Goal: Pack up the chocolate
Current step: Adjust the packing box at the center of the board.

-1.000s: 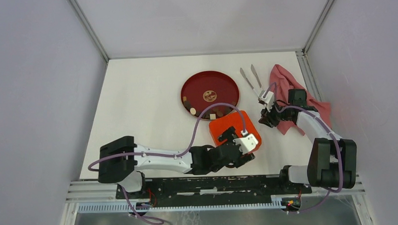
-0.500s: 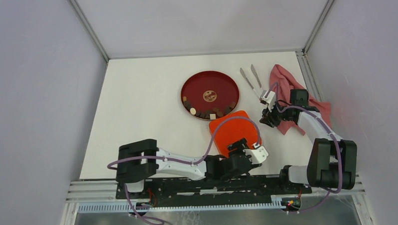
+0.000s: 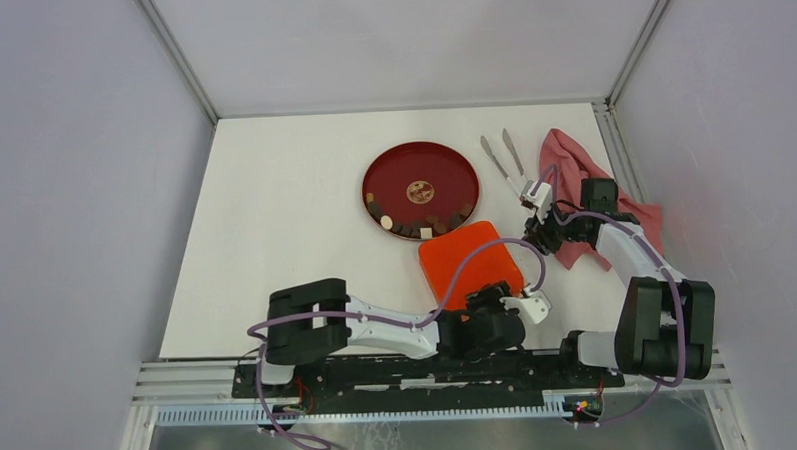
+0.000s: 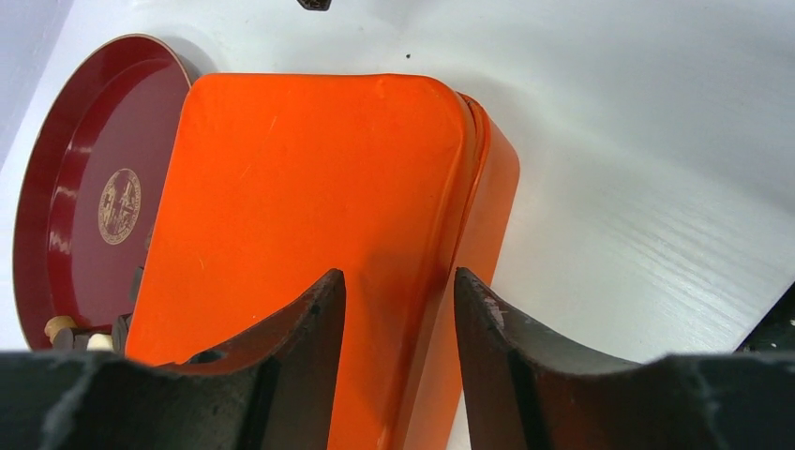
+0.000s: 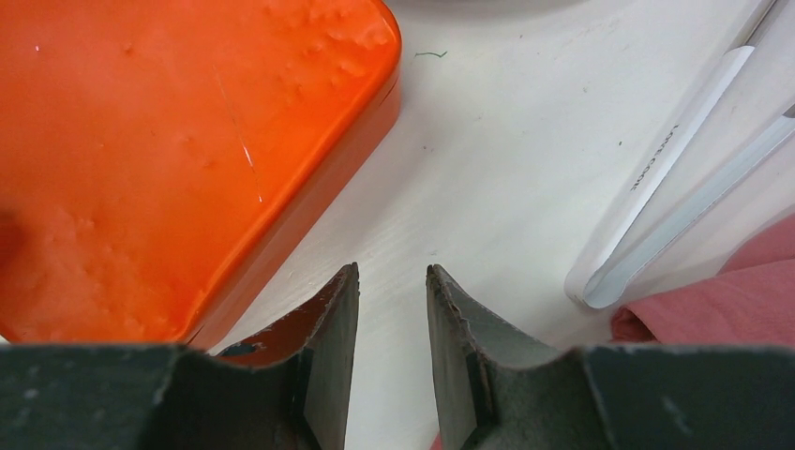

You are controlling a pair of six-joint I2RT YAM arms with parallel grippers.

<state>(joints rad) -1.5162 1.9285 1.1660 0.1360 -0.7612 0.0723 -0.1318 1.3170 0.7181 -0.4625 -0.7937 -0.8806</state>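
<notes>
I am holding my left gripper (image 4: pixel 398 305) low over the near end of the glossy orange rectangular box with rounded corners (image 3: pixel 471 264); its two dark fingers (image 4: pixel 314 323) are standing spread apart, with the seam along the box's right edge running up between them; whether they are touching the box I cannot tell, and they are pinching nothing that I can see; the box's lid is lying on it. The chocolate (image 3: pixel 415 227), small dark brown pieces with a few cream ones, is sitting in a curved row along the near rim of the round dark-red lacquered plate with a gold emblem at its centre (image 3: pixel 448 173); that plate is lying just beyond the box, its near rim just beside the box's far edge, so the box is standing between my left gripper and the chocolate. I am hovering my right gripper (image 5: pixel 392 300) over the bare white table (image 3: pixel 294 209), between the box's right side and the slim pale tongs (image 3: pixel 502 153); its fingers are drawn close with a narrow gap between them, holding nothing. The crumpled pink cloth (image 3: pixel 573 174) is lying to the right of the tongs, just beside their handle end and partly under my right arm.
</notes>
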